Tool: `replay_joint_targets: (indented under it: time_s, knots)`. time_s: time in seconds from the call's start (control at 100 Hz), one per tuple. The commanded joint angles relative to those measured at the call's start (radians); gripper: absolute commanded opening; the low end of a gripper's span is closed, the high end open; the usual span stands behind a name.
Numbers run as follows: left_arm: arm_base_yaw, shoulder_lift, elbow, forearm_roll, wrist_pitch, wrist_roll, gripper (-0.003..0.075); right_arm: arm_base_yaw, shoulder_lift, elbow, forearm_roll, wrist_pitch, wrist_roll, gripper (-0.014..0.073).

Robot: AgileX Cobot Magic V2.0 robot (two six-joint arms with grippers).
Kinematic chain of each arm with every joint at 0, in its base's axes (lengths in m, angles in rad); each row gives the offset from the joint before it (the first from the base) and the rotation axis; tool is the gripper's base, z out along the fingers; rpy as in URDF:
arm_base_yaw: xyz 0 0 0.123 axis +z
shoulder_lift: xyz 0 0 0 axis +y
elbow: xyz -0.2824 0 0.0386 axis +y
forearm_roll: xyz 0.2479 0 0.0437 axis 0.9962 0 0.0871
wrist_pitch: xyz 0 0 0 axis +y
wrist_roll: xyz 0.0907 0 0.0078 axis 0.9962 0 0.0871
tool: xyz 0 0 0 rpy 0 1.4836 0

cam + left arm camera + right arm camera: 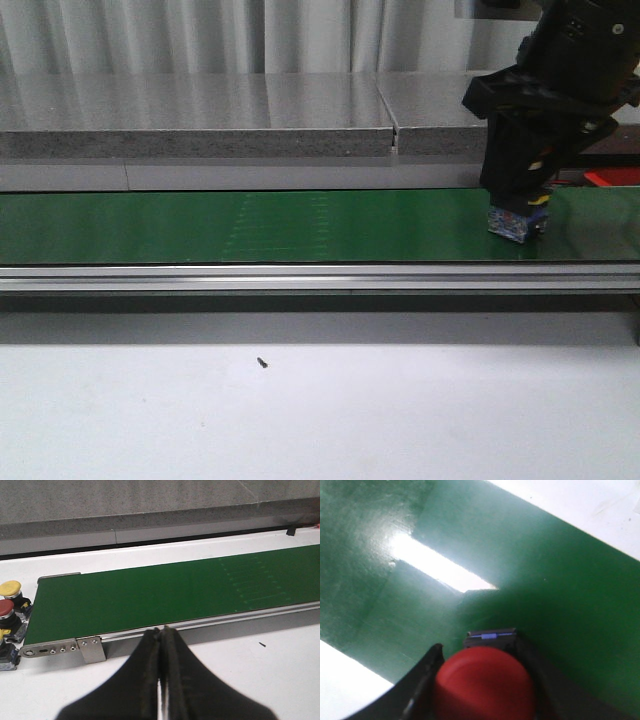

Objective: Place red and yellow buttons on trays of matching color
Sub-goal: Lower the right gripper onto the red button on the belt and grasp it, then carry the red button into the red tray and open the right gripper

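A button (517,222) sits on the conveyor belt's (250,225) right part, between the right end effector's (518,215) fingers.

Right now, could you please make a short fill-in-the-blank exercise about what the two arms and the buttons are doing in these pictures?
1. The right gripper has its fingers on both sides of a button whose cap is ____.
2. That button stands on the ____ conveyor belt.
3. The fingers of the left gripper are pressed ____, holding nothing.
4. Beside the belt's end, in the left wrist view, a yellow button sits next to a ____ one.

Missing words: red; green; together; red
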Motion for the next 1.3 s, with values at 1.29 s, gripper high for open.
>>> replay_joint_targets:
  time_s: [1.29]
  knots:
    - [-0.007,0.012,-0.025,-0.012,-0.069,-0.012,-0.0019,-0.571,0.11,-0.184,0.041,-0.073,0.008,0.0223]
